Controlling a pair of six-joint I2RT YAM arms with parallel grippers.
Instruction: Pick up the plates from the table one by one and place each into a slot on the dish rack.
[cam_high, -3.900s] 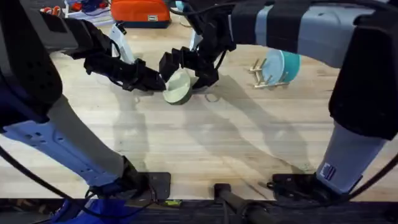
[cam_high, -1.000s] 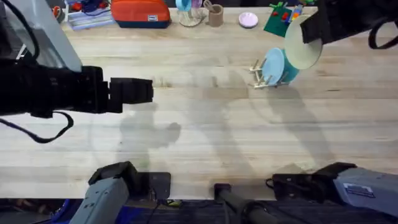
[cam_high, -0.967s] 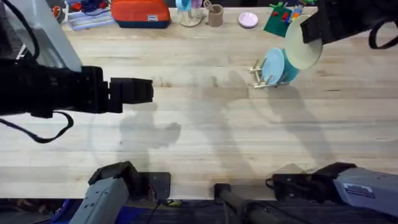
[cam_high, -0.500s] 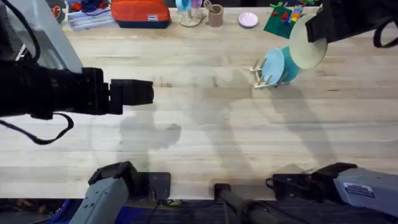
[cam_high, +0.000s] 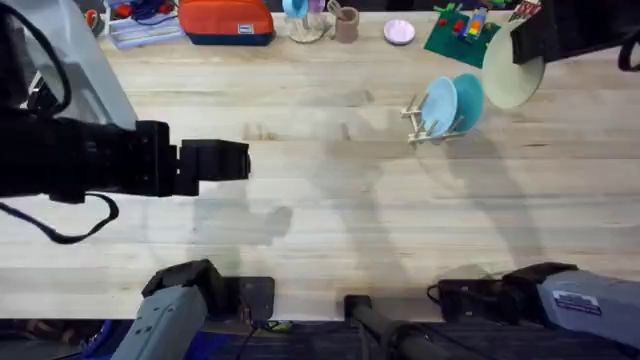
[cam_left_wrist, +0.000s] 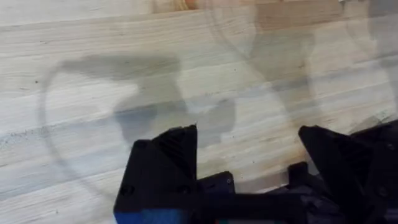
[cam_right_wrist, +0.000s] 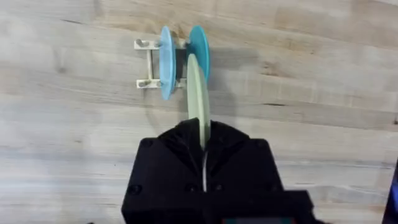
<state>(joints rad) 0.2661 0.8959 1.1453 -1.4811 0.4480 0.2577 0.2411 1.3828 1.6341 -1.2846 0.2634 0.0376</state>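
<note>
A pale yellow plate (cam_high: 513, 70) hangs in the air at the back right, just right of the dish rack (cam_high: 417, 120), with my right gripper (cam_high: 540, 40) shut on its edge. The right wrist view shows that plate (cam_right_wrist: 198, 99) edge-on between the right gripper (cam_right_wrist: 203, 142) fingers, above the rack (cam_right_wrist: 148, 62). In the rack stand a light blue plate (cam_high: 438, 105) and a teal plate (cam_high: 468, 99), both upright. My left gripper (cam_high: 238, 160) hovers over the table (cam_high: 350, 230) at the left. In the left wrist view it (cam_left_wrist: 249, 155) is open over bare wood.
Along the back edge sit an orange case (cam_high: 225, 20), cups (cam_high: 340, 20), a small pink dish (cam_high: 399, 32) and a green mat with toys (cam_high: 455, 30). The arms' bases stand at the front edge.
My right gripper has carried the pale yellow plate from the table's middle to the back right, and in the last second further right past the rack. The left arm drew back to the left.
</note>
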